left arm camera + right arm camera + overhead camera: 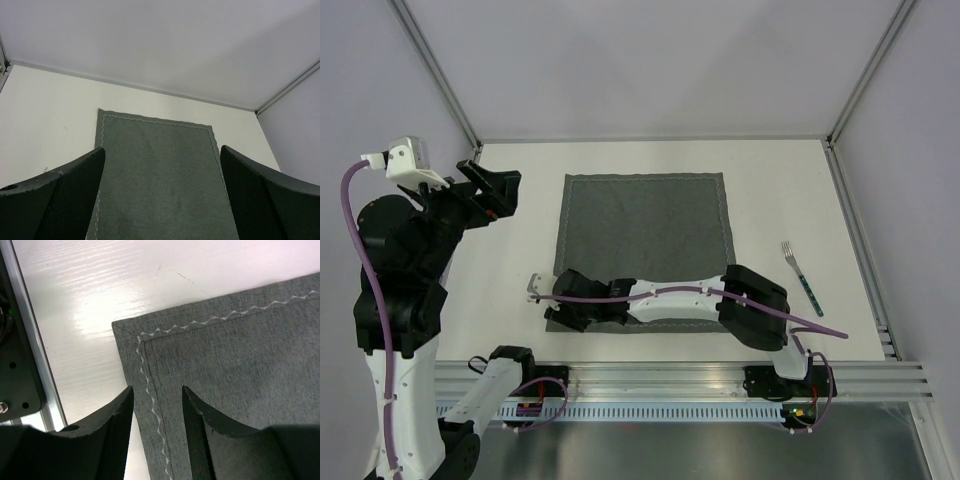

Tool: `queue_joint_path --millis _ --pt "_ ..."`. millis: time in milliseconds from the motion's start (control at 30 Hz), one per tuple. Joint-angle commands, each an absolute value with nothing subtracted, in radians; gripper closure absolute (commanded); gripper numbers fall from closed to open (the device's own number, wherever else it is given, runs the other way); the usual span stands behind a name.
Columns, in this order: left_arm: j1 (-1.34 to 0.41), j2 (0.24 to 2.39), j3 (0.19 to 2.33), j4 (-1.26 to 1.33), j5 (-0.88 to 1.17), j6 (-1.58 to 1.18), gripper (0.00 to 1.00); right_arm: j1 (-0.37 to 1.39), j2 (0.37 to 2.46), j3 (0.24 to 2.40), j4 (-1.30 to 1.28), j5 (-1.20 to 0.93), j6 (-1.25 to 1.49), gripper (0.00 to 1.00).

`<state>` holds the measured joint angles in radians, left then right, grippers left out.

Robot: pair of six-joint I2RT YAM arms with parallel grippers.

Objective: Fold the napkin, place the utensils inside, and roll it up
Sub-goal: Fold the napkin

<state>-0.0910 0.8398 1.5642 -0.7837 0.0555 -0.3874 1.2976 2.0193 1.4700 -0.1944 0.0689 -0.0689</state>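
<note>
teal fork (802, 278) points tines away; left pincer (162, 150) gapes empty, right pincer (157, 390) half-open astride napkin (645, 225) hem.

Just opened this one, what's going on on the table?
The right arm stretches along the near edge of the napkin. The right pincer straddles the hem at the near-left corner, jaws apart, with the cloth flat and unfolded. The left pincer hangs wide open over the left side of the table. The fork lies right of the napkin.
</note>
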Motion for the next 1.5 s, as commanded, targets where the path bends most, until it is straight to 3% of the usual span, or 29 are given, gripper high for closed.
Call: queue_joint_path --millis 0,467,1133,1367,1467 --pt "-0.086 0.839 1.559 -0.816 0.022 -0.38 0.0 1.311 2.071 1.549 -0.164 0.097 -0.083 0.5" --pt "-0.086 0.824 1.517 -0.831 -0.035 -0.351 0.0 1.353 2.264 1.749 -0.169 0.086 -0.072 0.5" --pt "-0.084 0.81 1.46 -0.833 -0.051 -0.319 0.0 1.356 2.315 1.697 -0.169 0.109 -0.06 0.43" --pt "-0.086 0.799 1.44 -0.831 -0.057 -0.314 0.0 1.356 2.324 1.667 -0.155 0.114 -0.058 0.43" --pt "-0.086 0.799 1.434 -0.831 -0.055 -0.316 0.0 1.356 2.327 1.655 -0.152 0.109 -0.061 0.49"
